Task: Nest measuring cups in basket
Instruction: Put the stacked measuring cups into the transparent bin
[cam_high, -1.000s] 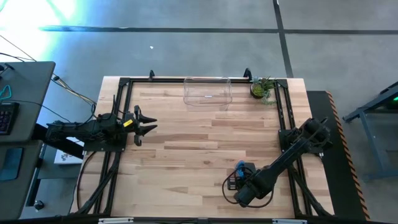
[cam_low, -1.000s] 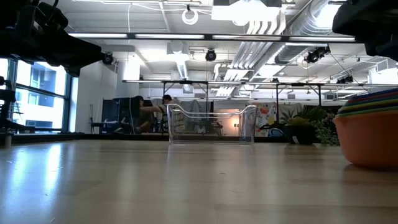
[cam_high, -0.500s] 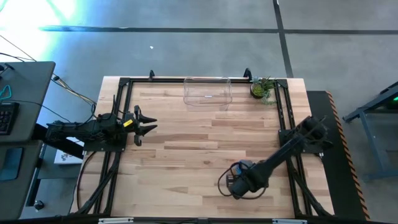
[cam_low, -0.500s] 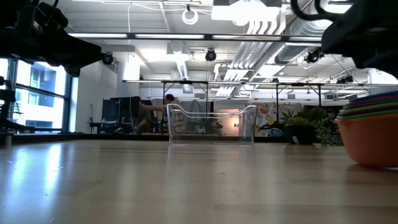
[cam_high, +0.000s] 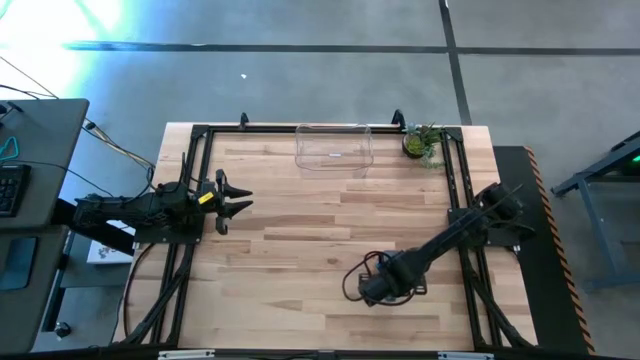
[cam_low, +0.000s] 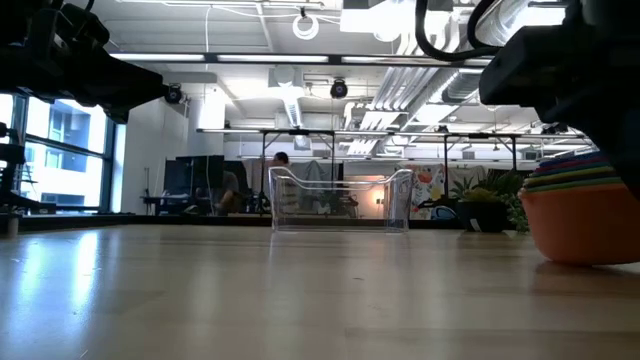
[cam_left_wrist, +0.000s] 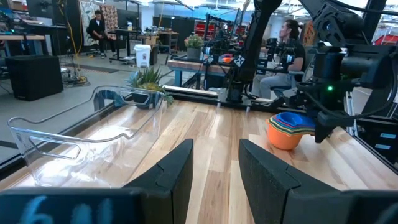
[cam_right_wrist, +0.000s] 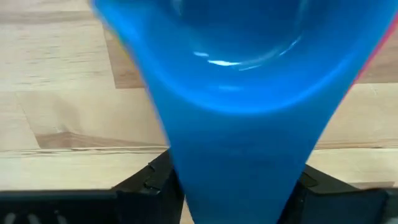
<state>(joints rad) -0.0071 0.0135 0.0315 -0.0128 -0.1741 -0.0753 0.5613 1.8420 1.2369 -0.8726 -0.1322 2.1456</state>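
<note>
The measuring cups (cam_left_wrist: 289, 129) are a nested stack, orange at the bottom and blue on top, standing right of the table's middle toward the near edge (cam_low: 580, 215). My right gripper (cam_high: 375, 285) covers them in the high view and is shut on them; the blue cup (cam_right_wrist: 242, 56) fills the right wrist view. The clear basket (cam_high: 334, 147) stands on its base at the far edge (cam_low: 340, 200). My left gripper (cam_high: 235, 200) waits open at the table's left side, far from both. My right gripper holds the measuring cups by the blue handle (cam_right_wrist: 236, 180), which runs back between its two fingers (cam_right_wrist: 149, 180) and is pinched there. It comes slanting down from the table's right side (cam_left_wrist: 323, 124). The stack stays upright, its orange bottom (cam_low: 585, 255) at the table top.
A small potted plant (cam_high: 420, 142) stands at the far right corner beside the basket. Black frame rails (cam_high: 190, 170) run along the table's left, right and far edges. Bare wood (cam_high: 300, 240) lies between the stack and the basket. People sit in the room beyond.
My right gripper has moved toward the table's left and slightly toward the far edge, carrying the stack of cups along the table top. The stack has stayed upright. The left arm and the basket have kept still.
</note>
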